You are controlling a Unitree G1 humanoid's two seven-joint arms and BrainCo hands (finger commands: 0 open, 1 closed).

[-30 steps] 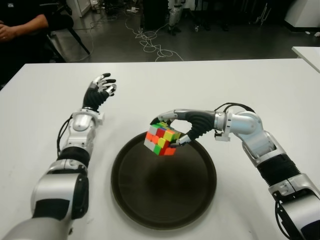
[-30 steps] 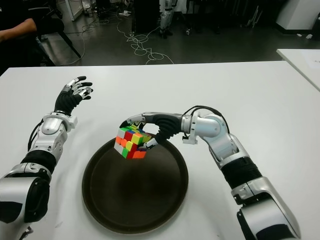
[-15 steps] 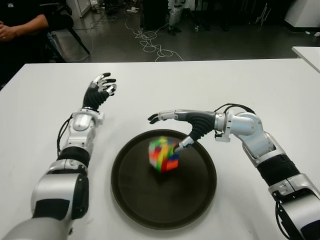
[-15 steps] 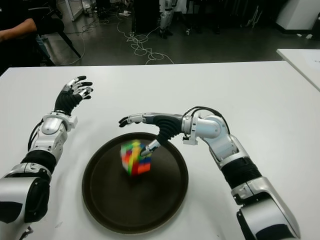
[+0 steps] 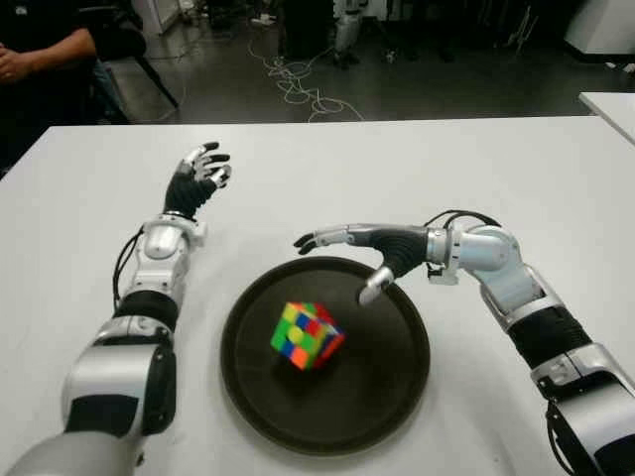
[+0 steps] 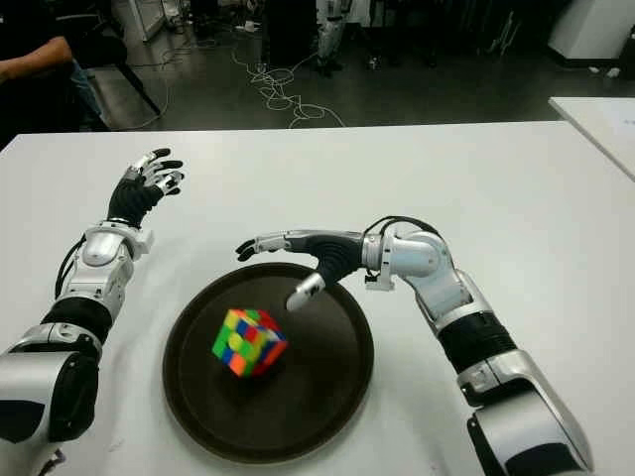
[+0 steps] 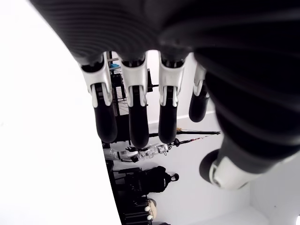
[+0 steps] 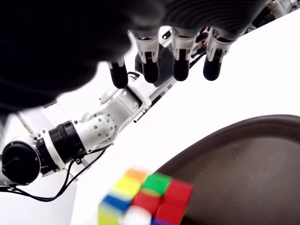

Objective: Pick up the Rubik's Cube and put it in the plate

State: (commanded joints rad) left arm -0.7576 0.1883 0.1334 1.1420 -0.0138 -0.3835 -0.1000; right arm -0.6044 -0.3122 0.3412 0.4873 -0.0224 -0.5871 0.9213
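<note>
Rubik's Cube [image 5: 307, 335] sits tilted inside dark round plate [image 5: 397, 387] on white table [image 5: 417, 169]. Right hand [image 5: 349, 248] above plate's far rim, fingers spread, empty. Left hand [image 5: 201, 175] spread, empty, far left of plate.

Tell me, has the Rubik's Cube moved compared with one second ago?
Yes. The Rubik's Cube left the right hand at the plate's far rim; it now sits near the plate's middle, fingers open above.
</note>
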